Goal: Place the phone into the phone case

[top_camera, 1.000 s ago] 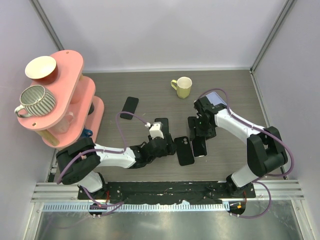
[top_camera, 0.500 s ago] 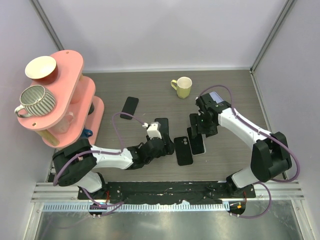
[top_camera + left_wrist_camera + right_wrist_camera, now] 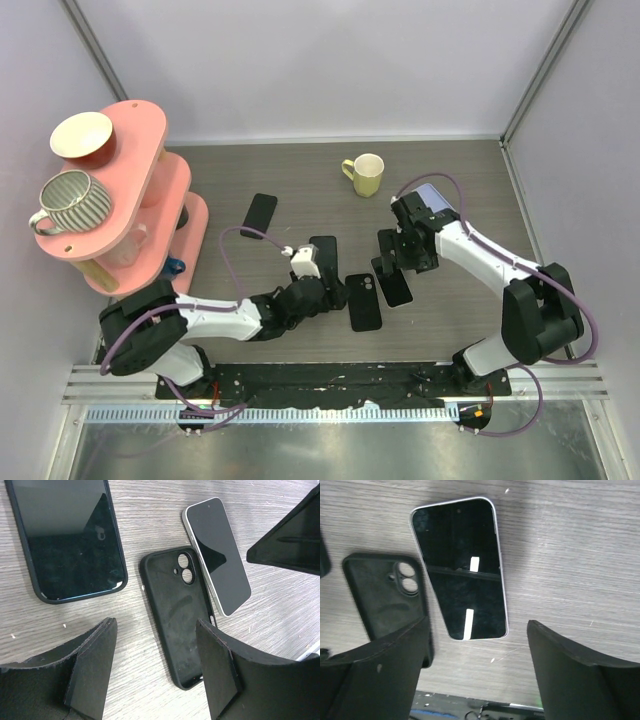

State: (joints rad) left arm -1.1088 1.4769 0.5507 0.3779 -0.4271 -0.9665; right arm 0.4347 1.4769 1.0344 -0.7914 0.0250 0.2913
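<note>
Phone (image 3: 460,567) nudged left against phone case (image 3: 177,615) edge, right gripper (image 3: 477,625) open above, left gripper (image 3: 155,625) open

Right pincer (image 3: 393,262) hangs right over the phone (image 3: 397,291), whose near end pokes out from under it. The black phone case (image 3: 366,301) lies flat on the surface just to that pincer's left. Left pincer (image 3: 333,296) sits just left of the case, with a second dark phone (image 3: 323,252) just beyond it. The yellow mug (image 3: 366,174) is well beyond the right pincer.
</note>
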